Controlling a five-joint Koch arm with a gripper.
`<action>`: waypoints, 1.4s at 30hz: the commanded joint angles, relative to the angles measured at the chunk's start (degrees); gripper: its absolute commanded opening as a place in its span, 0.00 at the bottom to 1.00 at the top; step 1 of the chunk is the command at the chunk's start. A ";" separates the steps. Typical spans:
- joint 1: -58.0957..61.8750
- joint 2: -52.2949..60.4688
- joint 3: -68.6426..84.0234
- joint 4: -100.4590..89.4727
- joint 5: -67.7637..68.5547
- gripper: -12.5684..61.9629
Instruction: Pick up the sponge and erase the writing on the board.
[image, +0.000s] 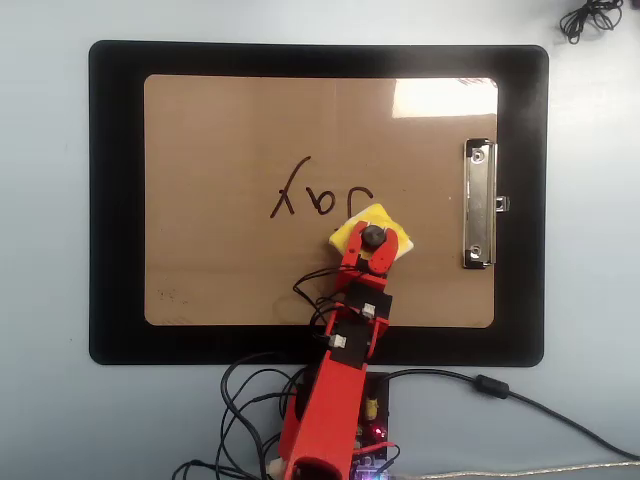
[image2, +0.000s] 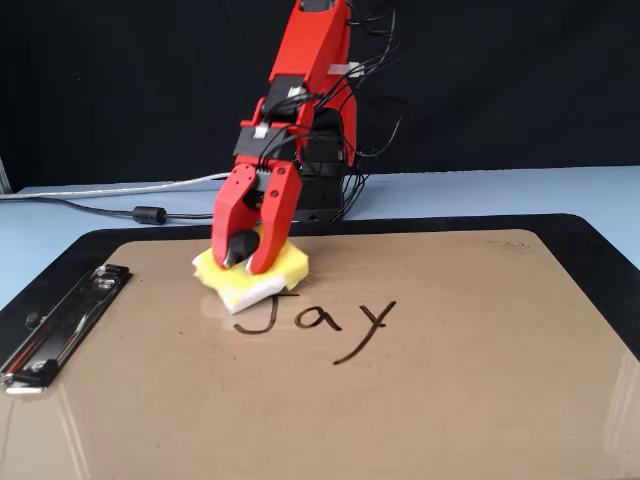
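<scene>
The sponge (image2: 252, 276) lies flat on the board (image2: 330, 400), its near edge just touching or overlapping the top of the "J" in the writing (image2: 315, 318); in the overhead view the sponge (image: 353, 232) sits right beside the "J" end of the word, between the letters and the metal clip (image: 479, 204). The gripper (image2: 248, 255) is down on the sponge, its two red jaws closed narrowly around the black knob (image2: 240, 246) in the sponge's middle, so it appears to have the sponge by that knob. All three letters look whole and unsmeared, so the picking up seems done and the wiping is only at its start. The next move calls for keeping the sponge pressed flat and dragging it along the word, across "J", "a" and "y", away from the clip, likely with more than one pass. The board rests on a black mat (image: 115, 200).
</scene>
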 joint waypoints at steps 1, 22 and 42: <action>0.44 -8.09 -5.71 -9.58 0.09 0.06; -6.33 0.70 6.50 -14.06 -1.23 0.06; -6.15 5.80 13.01 -11.95 -2.81 0.06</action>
